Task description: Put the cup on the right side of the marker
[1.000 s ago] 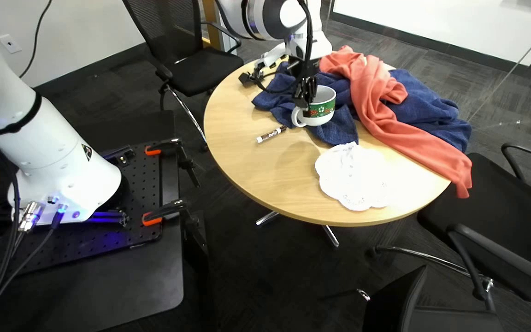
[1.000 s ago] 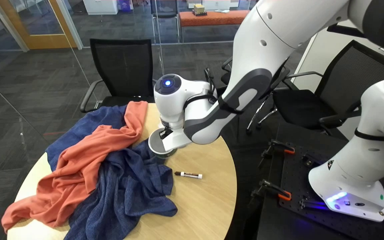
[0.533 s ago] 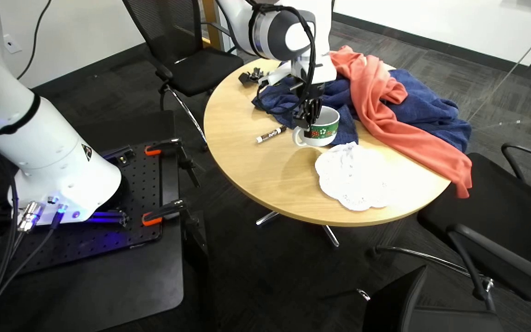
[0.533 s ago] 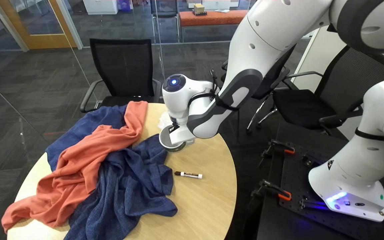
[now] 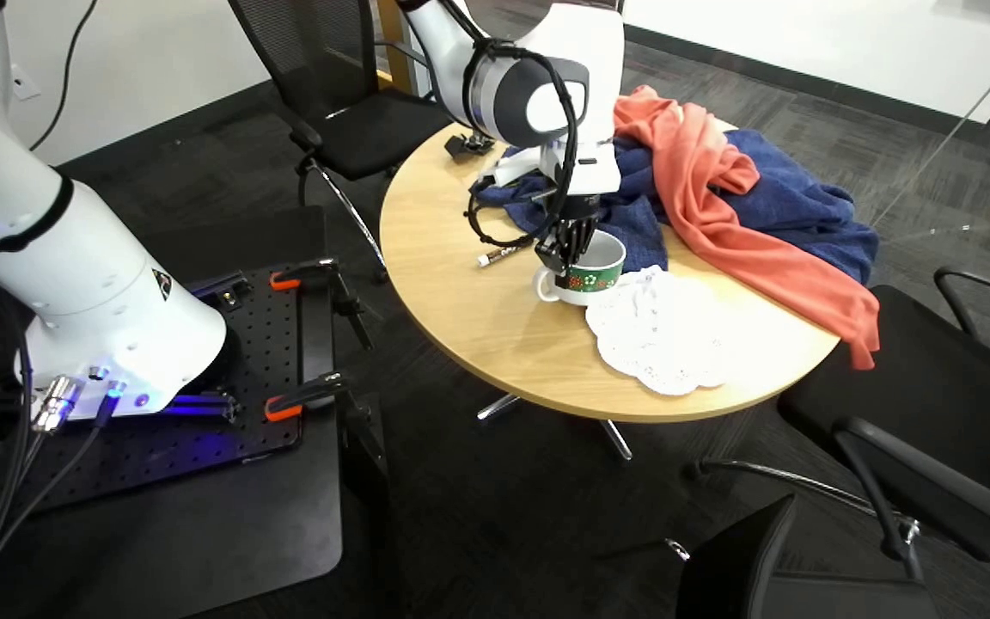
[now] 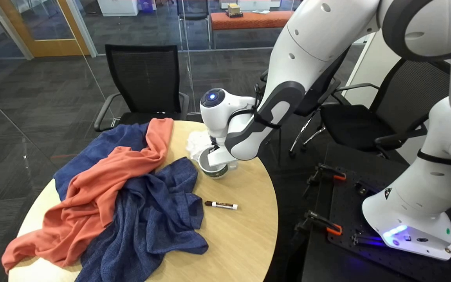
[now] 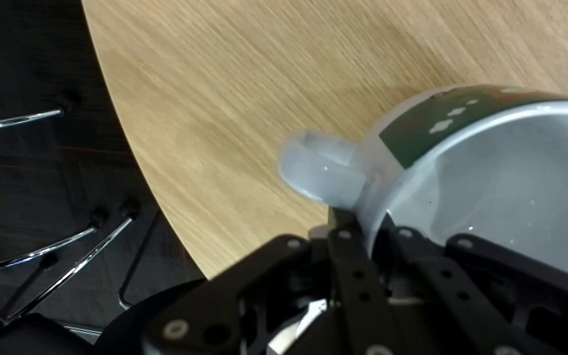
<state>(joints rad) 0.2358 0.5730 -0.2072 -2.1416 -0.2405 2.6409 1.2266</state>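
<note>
gripper (image 7: 370,231): clamped across one side wall of cup (image 5: 595,277) | cup: roughly upright, between marker (image 6: 220,205) and white scalloped cloth (image 5: 675,344); contact with table (image 6: 247,237) unclear | risk: off-centre hold may let it tip on release; cloth edge may catch its base

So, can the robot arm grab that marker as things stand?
Probably not yet: its claw is clamped on the cup, so it would likely need to let go first. The marker itself lies uncovered on the table.
</note>
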